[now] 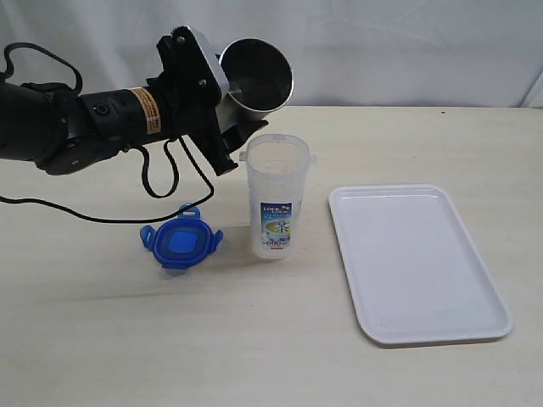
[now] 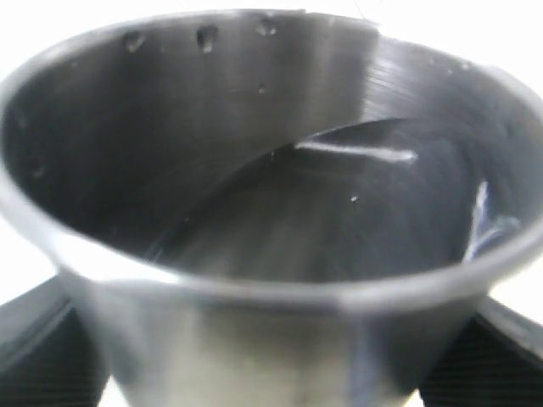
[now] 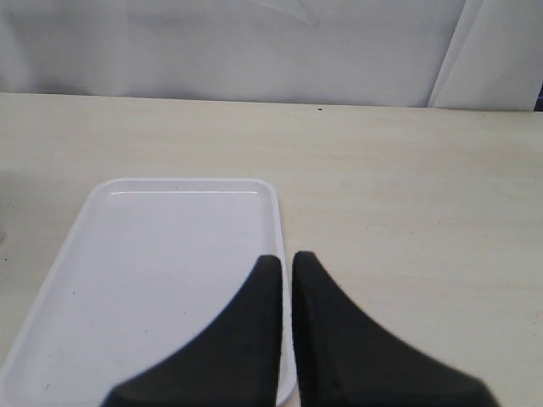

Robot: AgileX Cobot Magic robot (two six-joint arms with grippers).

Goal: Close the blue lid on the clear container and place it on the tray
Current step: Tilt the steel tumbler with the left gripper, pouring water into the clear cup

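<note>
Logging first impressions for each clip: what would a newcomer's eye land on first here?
The steel cup stands out: it is tipped on its side in the left pincer, up over the rim of the open clear container at mid-table. The blue lid lies on the table to the left of the container, not yet on it. The white tray sits to the right with nothing on it.

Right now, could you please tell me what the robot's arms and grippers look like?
The left arm is black and tubular with an orange label band, a pale wrist plate and looping black cables. The right gripper has two black, tapering fingers.
</note>
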